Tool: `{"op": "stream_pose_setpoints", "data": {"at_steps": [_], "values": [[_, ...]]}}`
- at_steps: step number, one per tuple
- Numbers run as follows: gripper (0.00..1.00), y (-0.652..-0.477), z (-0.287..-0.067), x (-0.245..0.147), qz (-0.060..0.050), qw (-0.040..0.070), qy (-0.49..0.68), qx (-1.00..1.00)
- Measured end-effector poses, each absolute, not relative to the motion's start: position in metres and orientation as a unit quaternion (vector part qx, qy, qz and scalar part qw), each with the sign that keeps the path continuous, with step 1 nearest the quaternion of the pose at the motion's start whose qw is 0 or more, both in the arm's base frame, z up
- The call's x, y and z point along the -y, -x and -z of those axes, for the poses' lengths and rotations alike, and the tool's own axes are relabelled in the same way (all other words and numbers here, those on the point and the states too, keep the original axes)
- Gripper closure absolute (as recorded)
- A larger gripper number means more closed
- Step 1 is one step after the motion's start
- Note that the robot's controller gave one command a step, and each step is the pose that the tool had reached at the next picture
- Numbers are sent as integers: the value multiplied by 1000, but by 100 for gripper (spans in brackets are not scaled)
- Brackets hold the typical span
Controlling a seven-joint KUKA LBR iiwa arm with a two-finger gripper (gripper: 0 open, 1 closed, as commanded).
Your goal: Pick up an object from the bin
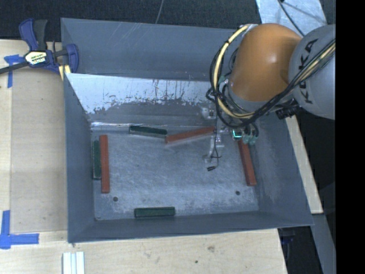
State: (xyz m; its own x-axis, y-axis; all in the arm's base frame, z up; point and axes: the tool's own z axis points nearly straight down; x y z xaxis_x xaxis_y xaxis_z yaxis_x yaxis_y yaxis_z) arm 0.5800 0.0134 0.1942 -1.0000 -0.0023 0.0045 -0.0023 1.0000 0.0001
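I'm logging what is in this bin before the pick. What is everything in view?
bin: one, grey metal, holds all the sticks below
left green stick: one, dark green, along the floor's left edge
left red stick: one, red-brown, close beside the left green stick and parallel to it
back green stick: one, dark green, near the back wall
back red stick: one, red-brown, right of the back green stick, slightly slanted
right red stick: one, red-brown, at the floor's right side
front green stick: one, dark green, at the floor's front edge
end effector: one, metal, right of centre, between the back red stick's right end and the right red stick
arm: one, grey with orange cover and cables, upper right
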Motion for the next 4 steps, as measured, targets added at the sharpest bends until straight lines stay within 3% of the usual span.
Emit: {"op": "stream_pose_setpoints", "data": {"at_steps": [1,2,3,4], "values": [[0,-582,-199,-13,0,-2,-1,1000],[0,-593,-160,-17,0,-7,6,1000],[0,-611,-112,-14,1,-4,67,998],[0,-626,-81,-4,0,-1,61,998]]}}
